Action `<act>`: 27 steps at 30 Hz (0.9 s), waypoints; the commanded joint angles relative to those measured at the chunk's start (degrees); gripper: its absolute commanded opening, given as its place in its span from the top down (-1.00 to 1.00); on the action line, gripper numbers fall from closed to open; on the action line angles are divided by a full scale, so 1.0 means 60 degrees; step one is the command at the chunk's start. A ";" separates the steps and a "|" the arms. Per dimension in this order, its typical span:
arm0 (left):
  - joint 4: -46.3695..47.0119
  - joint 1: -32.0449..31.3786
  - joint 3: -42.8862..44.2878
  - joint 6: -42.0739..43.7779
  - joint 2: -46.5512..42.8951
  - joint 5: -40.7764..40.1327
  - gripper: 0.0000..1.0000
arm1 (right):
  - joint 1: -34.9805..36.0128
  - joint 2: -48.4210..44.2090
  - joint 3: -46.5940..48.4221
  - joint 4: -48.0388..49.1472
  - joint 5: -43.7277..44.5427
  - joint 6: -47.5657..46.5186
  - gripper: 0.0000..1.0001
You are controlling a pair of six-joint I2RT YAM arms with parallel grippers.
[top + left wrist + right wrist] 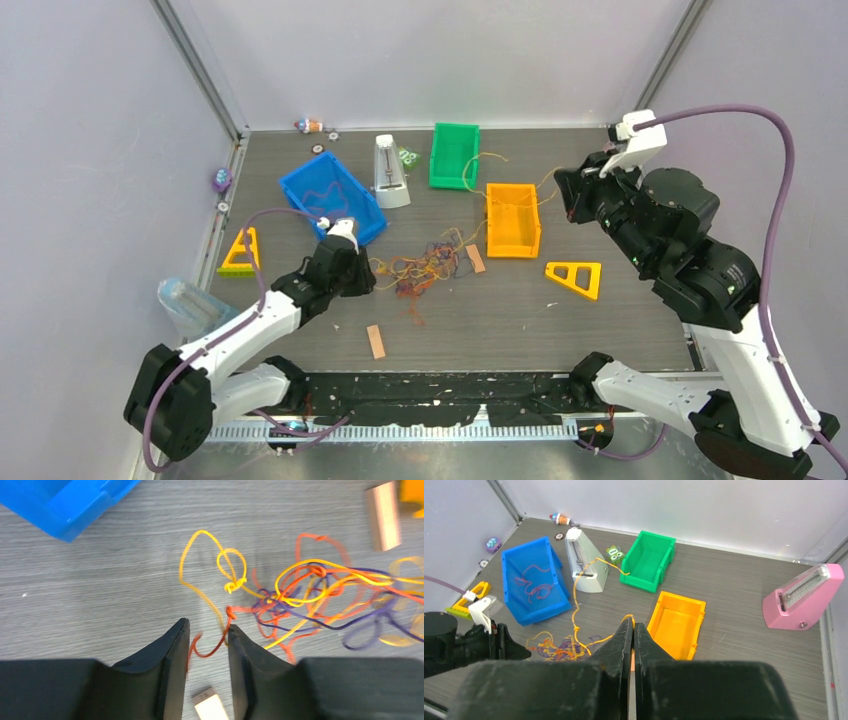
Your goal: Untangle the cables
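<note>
Cables [425,265]: loose tangle of thin orange, yellow, red and purple strands, lying flat mid-table [520,320], between blue bin [290,187] and orange bin [491,225]. Tan strip [475,258] just beside its right edge. A few strands lie in the blue bin, apart from the heap.

Handling, as judged: very light, limp, no spring. Strands would slip through a loose pinch and drag their neighbours wherever they cross or knot. Small knot [232,586] shows in a yellow loop on the heap's left fringe. Best hold is a free end or an outlying loop. In the dense middle one pinch would catch several colours at once.

Left gripper [206,630]: low over the table at the heap's left fringe, jaws narrowly apart, red strand [210,652] curling through the gap; not clamped as far as visible. Fair pick, since that strand runs out of the mass on its own.

Right gripper [633,626]: raised well off the table near the orange bin, jaws pressed together, yellow strand [574,597] apparently pinched at the tips. It trails slack, one way down into the heap, the other toward the green bin [639,582].

Risk: drawing the two strands apart could tighten knots or lift the whole heap
</note>
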 commanded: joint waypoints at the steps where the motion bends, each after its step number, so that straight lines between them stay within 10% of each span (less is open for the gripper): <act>1: -0.0183 -0.0139 0.0823 0.1183 -0.0487 0.1087 0.07 | -0.0041 -0.0006 -0.0269 0.0367 -0.0700 -0.0105 0.89; 7: 0.0704 -0.1161 0.1239 0.2785 -0.0184 0.2139 -0.38 | -0.0049 0.0158 -0.0430 0.0469 -0.1145 -0.0111 0.90; 16: 0.3088 -0.2510 0.2127 0.3949 0.1512 0.2753 -0.53 | -0.0045 0.0082 -0.0282 0.0467 -0.1205 -0.0055 0.89; 21: 0.5554 -0.3187 0.1770 0.4073 0.2192 0.3093 -0.96 | -0.0041 0.0131 -0.0004 0.0475 -0.1377 0.0137 0.90; 27: 0.9055 -0.3726 0.1502 0.4083 0.3356 0.3224 -0.99 | -0.0042 0.0244 0.0177 0.0814 -0.1884 0.0423 0.89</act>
